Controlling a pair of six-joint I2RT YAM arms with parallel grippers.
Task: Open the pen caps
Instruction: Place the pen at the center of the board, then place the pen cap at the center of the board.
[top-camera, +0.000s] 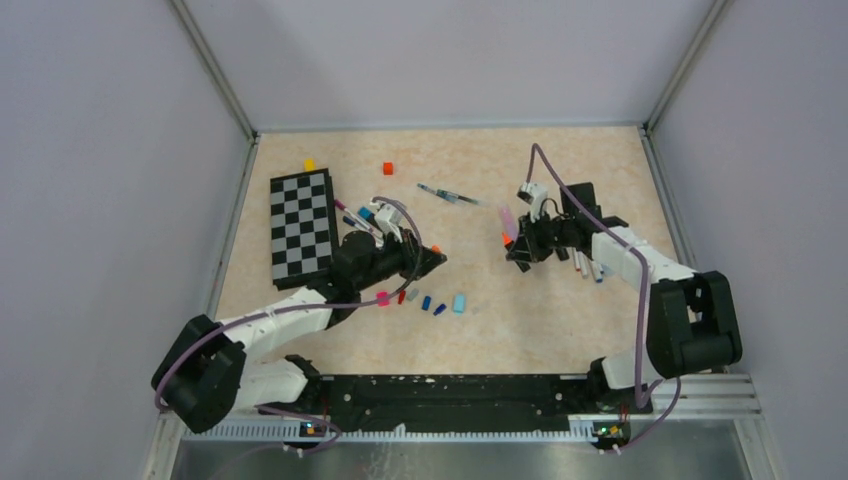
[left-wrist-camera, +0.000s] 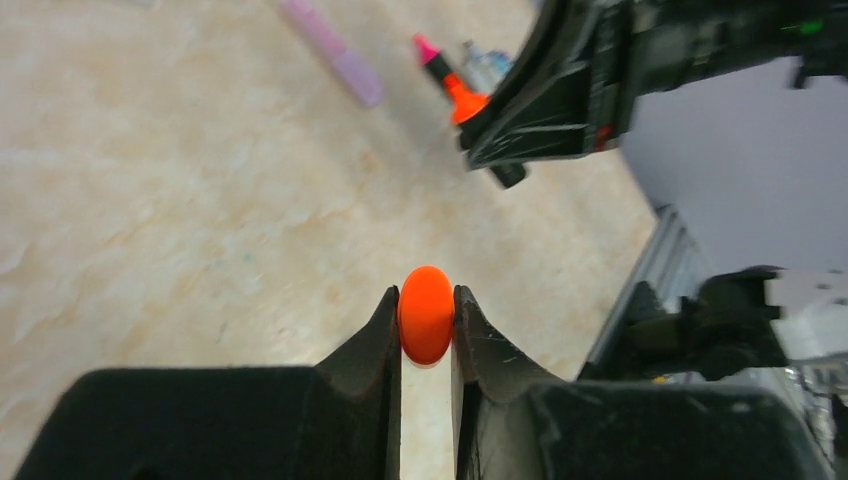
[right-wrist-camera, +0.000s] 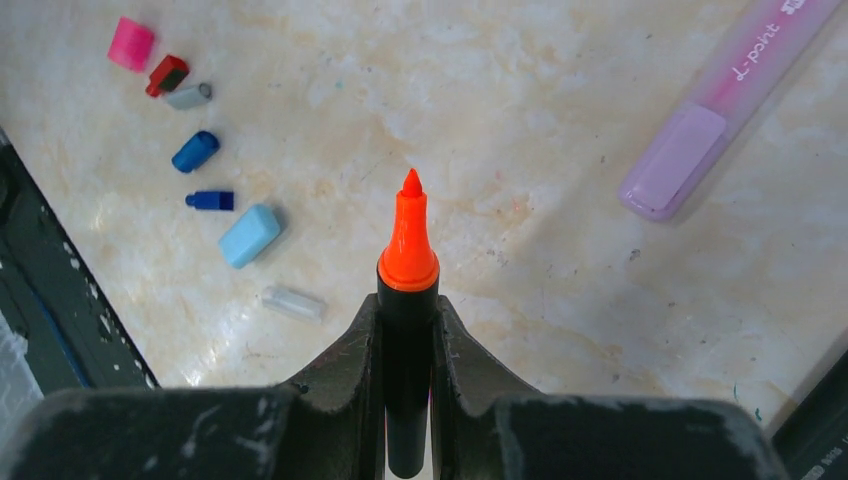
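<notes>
**Cap in one gripper, pen in the other**

My left gripper (left-wrist-camera: 426, 300) is almost closed. Its two black fingers (left-wrist-camera: 372, 350) pinch an orange cap (left-wrist-camera: 426, 315) right at their tips. The cap is smooth, shiny plastic, and its round end faces my camera. The fingers are hard, wedge-shaped and a bit scuffed.

My right gripper (right-wrist-camera: 407, 310) is clenched on an orange pen (right-wrist-camera: 406, 250). The thin black barrel sits between the two fingers. A bright orange cone pokes out past the fingertips and ends in a small pointy tip, which is bare.

Off to the left of these right fingers, a row of loose caps (right-wrist-camera: 250, 235) lies on the table (right-wrist-camera: 560, 260). I see a pink one, a red one, a grey one, two blue ones, a boxy light blue one and a clear one. Ahead and to the right of the fingers lies a purple highlighter (right-wrist-camera: 720, 110). It is flat-sided and frosted, and its cap is on. The table is pale and blotchy like stone.

From the left wrist, the pen's orange tip shows well ahead of the left fingers, apart from the cap.
</notes>
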